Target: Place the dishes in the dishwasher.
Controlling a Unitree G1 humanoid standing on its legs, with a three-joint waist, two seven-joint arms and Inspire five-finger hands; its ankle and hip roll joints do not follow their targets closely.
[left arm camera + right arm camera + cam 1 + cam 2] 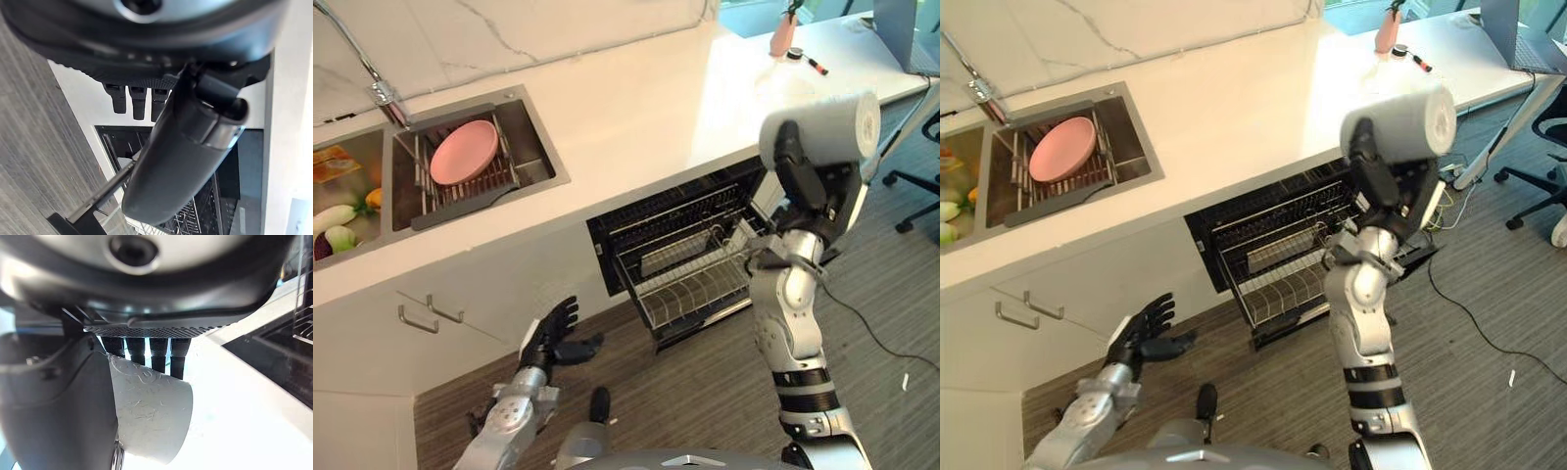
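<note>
My right hand is raised in front of the counter edge, above the open dishwasher. It is shut on a white cup lying on its side; the cup sits between thumb and fingers in the right wrist view. The dishwasher's wire rack is pulled out and holds no dishes. A pink plate leans in the drying rack over the sink. My left hand hangs low by the cabinet front, open, with fingers spread and nothing in it.
A faucet stands behind the sink; the left basin holds vegetables. A pink bottle and a pen sit at the counter's far right. An office chair stands on the floor to the right.
</note>
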